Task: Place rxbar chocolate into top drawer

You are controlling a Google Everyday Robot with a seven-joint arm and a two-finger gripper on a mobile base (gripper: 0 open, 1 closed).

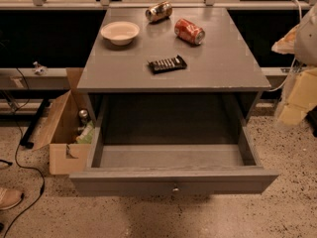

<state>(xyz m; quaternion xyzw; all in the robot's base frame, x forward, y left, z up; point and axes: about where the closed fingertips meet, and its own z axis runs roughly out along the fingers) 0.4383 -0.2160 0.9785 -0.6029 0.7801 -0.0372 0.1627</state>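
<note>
The rxbar chocolate (167, 63), a flat black bar with pale print, lies on the grey cabinet top (218, 68) near its front edge. The top drawer (124, 181) is pulled out toward me below it. Its inside shows nothing in it, and its round knob (175, 188) faces front. My gripper (291, 114) is the pale shape at the right edge of the view. It is off to the right of the cabinet, well above the drawer opening, well apart from the bar and holding nothing I can see.
On the cabinet top are a white bowl (120, 32), a red soda can (189, 31) on its side and a brown can (159, 11) at the back. An open cardboard box (62, 133) stands on the floor at the left, with cables (20, 157) and a shoe (9, 198).
</note>
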